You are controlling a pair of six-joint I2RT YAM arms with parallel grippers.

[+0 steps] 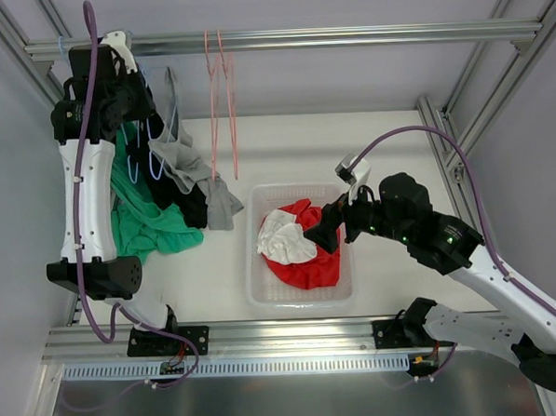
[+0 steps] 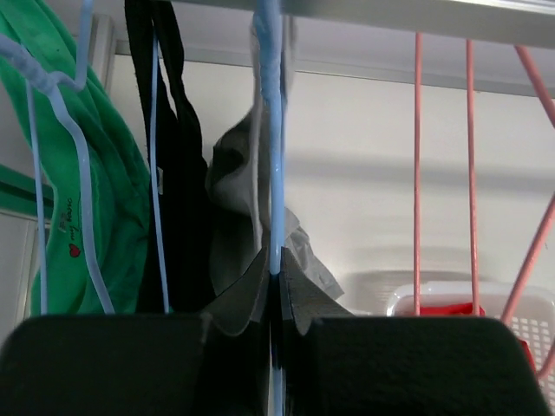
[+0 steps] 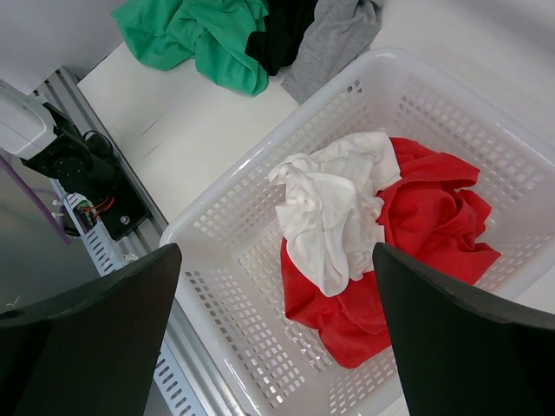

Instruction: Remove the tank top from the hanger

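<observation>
Left gripper [image 2: 276, 299] clamped on blue hanger [image 2: 270, 130], grey tank top [image 2: 230, 178] seemingly hung on it; right gripper [image 3: 277, 338] spread wide over basket [image 3: 227, 211].

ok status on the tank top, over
Left gripper shut on blue hanger. Right gripper open above white basket. Grey tank top not yet off hanger. Black garment hangs close beside it.
</observation>
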